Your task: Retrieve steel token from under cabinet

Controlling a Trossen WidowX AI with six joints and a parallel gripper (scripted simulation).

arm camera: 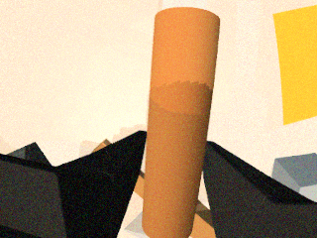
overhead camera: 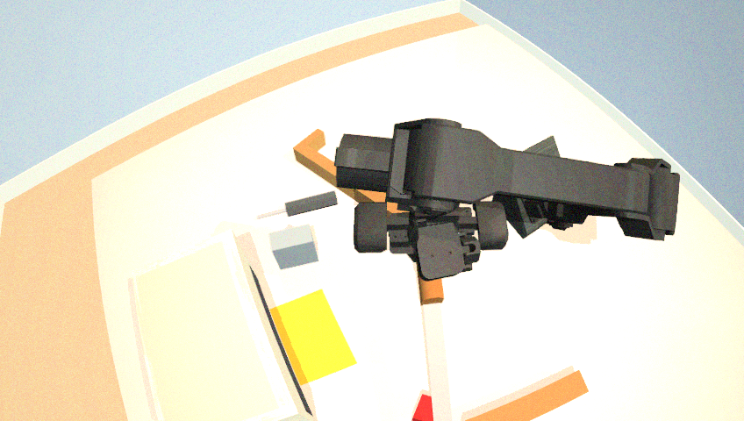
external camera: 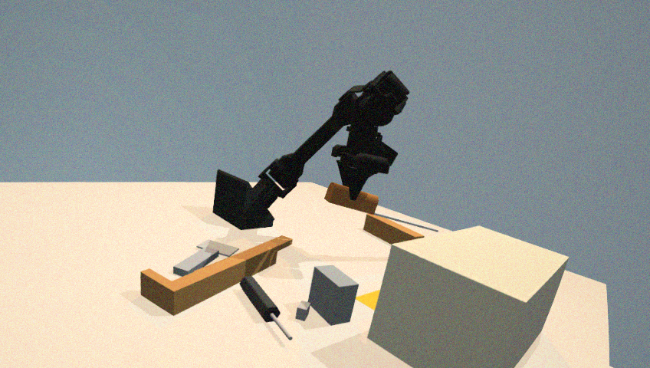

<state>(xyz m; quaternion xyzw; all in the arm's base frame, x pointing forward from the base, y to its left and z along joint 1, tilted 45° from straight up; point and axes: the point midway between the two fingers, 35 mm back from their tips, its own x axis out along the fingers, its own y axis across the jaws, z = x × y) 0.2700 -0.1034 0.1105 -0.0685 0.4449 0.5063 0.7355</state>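
My gripper (external camera: 353, 198) (arm camera: 174, 143) is shut on the orange round handle (overhead camera: 432, 292) (external camera: 335, 195) (arm camera: 183, 59) of a long tool, held above the table. Its thin pale blade (overhead camera: 437, 354) (external camera: 405, 222) reaches away from the arm; its far end is out of frame in the top view. The cream cabinet (overhead camera: 203, 333) (external camera: 456, 310) stands apart from the tool, with a dark slot along its front base. The yellow marked area (overhead camera: 318, 333) (external camera: 371, 299) (arm camera: 299, 64) lies in front of it, with no token showing on it. The token is not visible in any view.
A grey block (overhead camera: 295, 247) (external camera: 333, 296) (arm camera: 297, 171) stands near the cabinet's front corner, by a small grey cube (external camera: 302, 310). A black-handled rod (overhead camera: 311, 203) (external camera: 258, 298), an orange L-shaped bar (overhead camera: 316, 159) (external camera: 209, 282), a grey T-shaped piece (external camera: 195, 262), another orange bar (overhead camera: 532, 399) and a red block (overhead camera: 424, 408) lie around.
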